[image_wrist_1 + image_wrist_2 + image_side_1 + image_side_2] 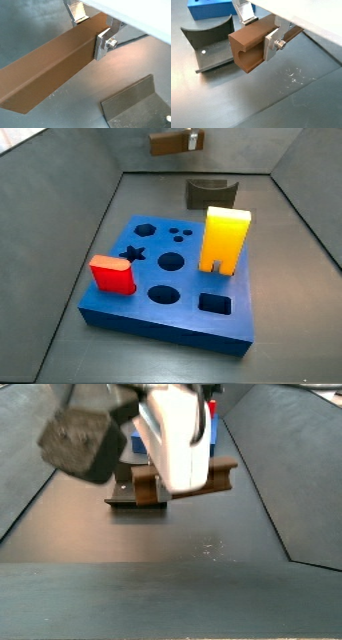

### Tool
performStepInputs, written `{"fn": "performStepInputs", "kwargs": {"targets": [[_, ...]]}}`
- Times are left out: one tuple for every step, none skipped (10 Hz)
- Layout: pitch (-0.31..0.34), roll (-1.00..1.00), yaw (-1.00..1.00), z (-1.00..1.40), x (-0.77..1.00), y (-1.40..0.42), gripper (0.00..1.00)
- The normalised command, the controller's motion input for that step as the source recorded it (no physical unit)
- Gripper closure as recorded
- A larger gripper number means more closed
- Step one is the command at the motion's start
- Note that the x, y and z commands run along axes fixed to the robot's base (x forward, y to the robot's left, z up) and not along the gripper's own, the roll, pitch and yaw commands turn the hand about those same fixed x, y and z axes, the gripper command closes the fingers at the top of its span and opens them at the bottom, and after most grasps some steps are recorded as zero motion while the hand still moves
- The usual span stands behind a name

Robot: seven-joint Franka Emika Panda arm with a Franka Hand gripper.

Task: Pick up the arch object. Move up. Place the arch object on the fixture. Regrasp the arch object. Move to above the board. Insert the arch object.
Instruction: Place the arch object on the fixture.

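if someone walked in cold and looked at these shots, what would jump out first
Probably the gripper hanging in the air with the brown arch object clamped between its silver fingers, above and beside the dark fixture on the grey floor. Next, in a side view, the blue board nearer the camera, with a tall yellow block and a red block standing on it.
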Motion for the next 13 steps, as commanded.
{"fn": "performStepInputs", "kwargs": {"targets": [[0.020,-0.13,-0.02,1.00,-0.04,0.00,1.00],[0.016,-0.14,-0.03,0.91,-0.05,0.01,1.00],[0.014,-0.14,-0.03,0.80,-0.04,0.00,1.00],[0.016,-0.14,-0.03,0.64,-0.04,0.01,1.00],[0.019,-0.14,-0.03,0.52,-0.03,0.01,1.00],[0.023,-0.13,-0.04,0.36,-0.02,0.01,1.00],[0.031,-0.14,-0.04,0.24,-0.02,0.01,1.00],[0.028,-0.04,1.00,0.18,0.47,-1.00,1.00],[0.030,-0.03,1.00,0.15,0.48,-1.00,1.00],[0.044,-0.02,1.00,0.13,0.48,-1.00,1.00],[0.053,-0.02,1.00,0.13,0.50,-1.00,1.00],[0.065,-0.02,1.00,0.11,0.57,-1.00,1.00],[0.072,-0.01,1.00,0.09,0.56,-0.90,1.00]]}}
